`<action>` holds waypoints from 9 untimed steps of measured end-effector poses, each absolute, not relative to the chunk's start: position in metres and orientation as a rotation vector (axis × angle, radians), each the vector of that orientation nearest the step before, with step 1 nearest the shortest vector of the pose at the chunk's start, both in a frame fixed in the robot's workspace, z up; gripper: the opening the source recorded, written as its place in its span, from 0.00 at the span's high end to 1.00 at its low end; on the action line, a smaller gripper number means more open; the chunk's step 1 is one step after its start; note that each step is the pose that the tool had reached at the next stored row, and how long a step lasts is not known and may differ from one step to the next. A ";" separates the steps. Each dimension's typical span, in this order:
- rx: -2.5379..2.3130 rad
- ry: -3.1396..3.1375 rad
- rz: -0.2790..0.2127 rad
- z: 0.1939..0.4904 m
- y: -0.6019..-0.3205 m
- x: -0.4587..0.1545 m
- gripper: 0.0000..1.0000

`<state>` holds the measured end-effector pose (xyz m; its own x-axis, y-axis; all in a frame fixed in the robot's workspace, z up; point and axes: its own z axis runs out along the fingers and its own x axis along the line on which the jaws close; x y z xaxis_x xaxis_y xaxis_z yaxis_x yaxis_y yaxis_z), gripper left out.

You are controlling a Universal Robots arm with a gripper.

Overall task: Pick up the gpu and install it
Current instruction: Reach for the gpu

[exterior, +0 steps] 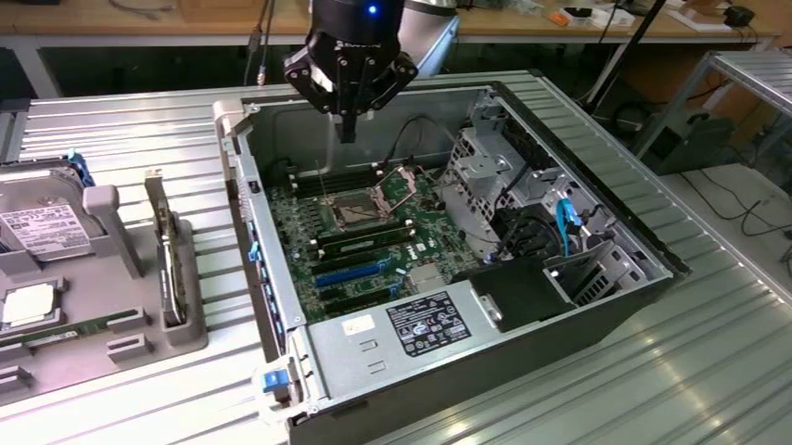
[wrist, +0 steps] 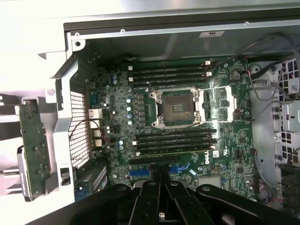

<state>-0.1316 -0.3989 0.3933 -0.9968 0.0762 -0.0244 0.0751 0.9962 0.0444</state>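
Ribbed metal bench [exterior: 693,371], open computer case [exterior: 256,232]: gripper [exterior: 348,133] hangs above, fingers together, empty. The gpu [exterior: 165,250] stands edge-on in a rack [exterior: 124,311], probably stiff, light, fragile; take its top edge.

Gpu [exterior: 165,250]: 1 thin card standing upright on edge in a slot of the gray holder [exterior: 130,278], just beside the open computer case [exterior: 248,232], on the exterior view's left.

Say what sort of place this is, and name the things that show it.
Probably a robotics lab set up for computer assembly: an open PC case with its motherboard bare, a robot gripper above it, and a hard drive and gpu in a holder on the metal table.
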 end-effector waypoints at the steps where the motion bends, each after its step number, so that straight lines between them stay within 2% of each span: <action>1: 0.118 3.112 0.068 0.393 -0.399 -0.132 0.89; 9: 0.118 3.113 0.068 0.393 -0.399 -0.145 0.89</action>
